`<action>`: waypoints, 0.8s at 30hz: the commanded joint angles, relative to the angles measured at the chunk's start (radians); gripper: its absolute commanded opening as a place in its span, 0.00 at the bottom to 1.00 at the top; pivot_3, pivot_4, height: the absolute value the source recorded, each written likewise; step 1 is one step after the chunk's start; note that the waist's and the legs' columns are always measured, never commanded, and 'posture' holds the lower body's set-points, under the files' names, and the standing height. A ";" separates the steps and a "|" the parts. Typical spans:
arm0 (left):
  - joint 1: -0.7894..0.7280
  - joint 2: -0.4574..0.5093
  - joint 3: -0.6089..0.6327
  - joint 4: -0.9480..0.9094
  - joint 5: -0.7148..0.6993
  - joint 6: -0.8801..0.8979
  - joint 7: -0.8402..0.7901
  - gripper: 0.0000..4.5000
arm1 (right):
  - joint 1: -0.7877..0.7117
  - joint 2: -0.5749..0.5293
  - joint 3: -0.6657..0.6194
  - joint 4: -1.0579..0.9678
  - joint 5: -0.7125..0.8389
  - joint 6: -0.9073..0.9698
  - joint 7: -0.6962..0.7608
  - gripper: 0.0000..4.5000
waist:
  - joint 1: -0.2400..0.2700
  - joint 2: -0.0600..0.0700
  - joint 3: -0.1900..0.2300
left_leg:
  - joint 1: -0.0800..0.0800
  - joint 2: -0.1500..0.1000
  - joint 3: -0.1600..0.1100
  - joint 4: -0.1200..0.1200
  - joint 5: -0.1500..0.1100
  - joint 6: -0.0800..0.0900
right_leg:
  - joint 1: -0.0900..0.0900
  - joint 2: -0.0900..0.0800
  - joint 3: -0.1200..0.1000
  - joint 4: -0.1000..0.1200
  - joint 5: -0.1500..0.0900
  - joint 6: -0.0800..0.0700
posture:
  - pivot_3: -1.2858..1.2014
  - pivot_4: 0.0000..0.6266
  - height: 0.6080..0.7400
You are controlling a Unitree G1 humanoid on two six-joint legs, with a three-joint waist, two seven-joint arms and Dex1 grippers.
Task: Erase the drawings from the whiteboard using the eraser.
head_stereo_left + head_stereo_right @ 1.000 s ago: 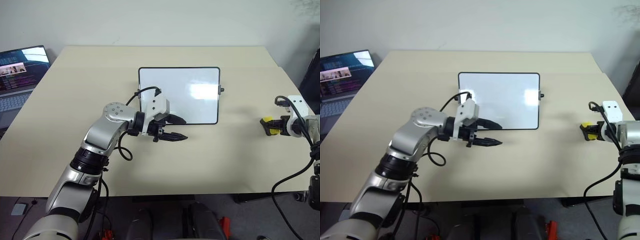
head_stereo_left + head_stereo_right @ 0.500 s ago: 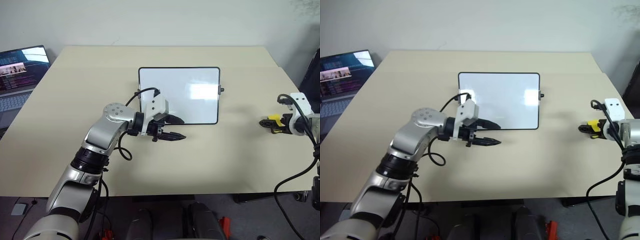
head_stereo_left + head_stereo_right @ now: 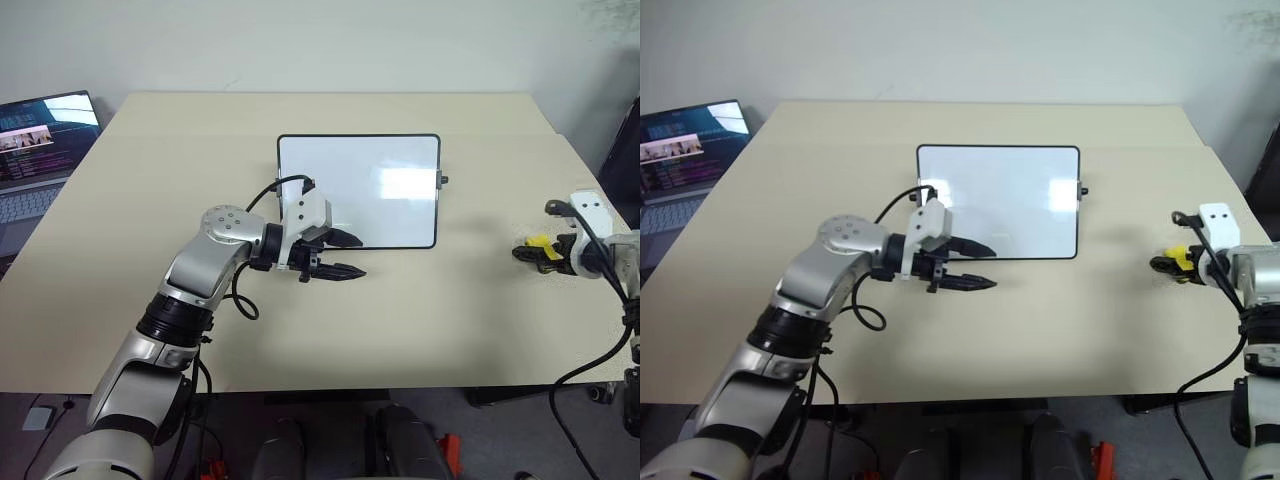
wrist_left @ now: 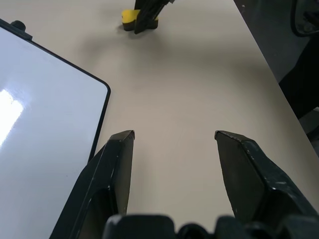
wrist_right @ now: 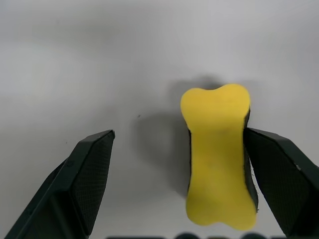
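We found the right end effector spread wide at the 3 o'clock edge of the tabletop, where a second earlier it had been pinching the eraser. The eraser now sat on the tabletop between the parted fingers, its side against or just beside one finger in the right wrist view and well clear of the other. We judged this a release, not a fresh approach. The whiteboard lay near the centre of the tabletop, well apart from the eraser toward 9 o'clock. We could make out none of the drawings on its white surface, only a glare patch. We therefore judged the wiping complete and the eraser set aside. The left end effector rested with fingers spread and empty at the board's 7 o'clock corner, much as before. A laptop stood at the far 9 o'clock side.
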 commanded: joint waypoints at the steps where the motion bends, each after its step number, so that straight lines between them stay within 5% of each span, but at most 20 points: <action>1: -0.010 0.016 0.024 -0.013 0.002 -0.021 -0.008 0.62 | -0.015 -0.018 -0.005 -0.010 -0.007 -0.048 -0.013 0.99 | -0.001 0.000 0.000 | 0.000 0.000 0.000 0.000 0.000 0.000 | 0.000 0.000 0.000 0.000 0.000 0.000 | 0.52 0.24 1.00; 24: -0.076 0.041 0.034 0.100 0.040 -0.062 -0.017 0.62 | -0.044 -0.039 0.070 -0.119 -0.090 -0.187 -0.046 0.99 | -0.001 0.000 0.000 | 0.000 0.000 0.000 0.000 0.000 0.000 | 0.000 0.000 0.000 0.000 0.000 0.000 | 0.52 0.24 1.00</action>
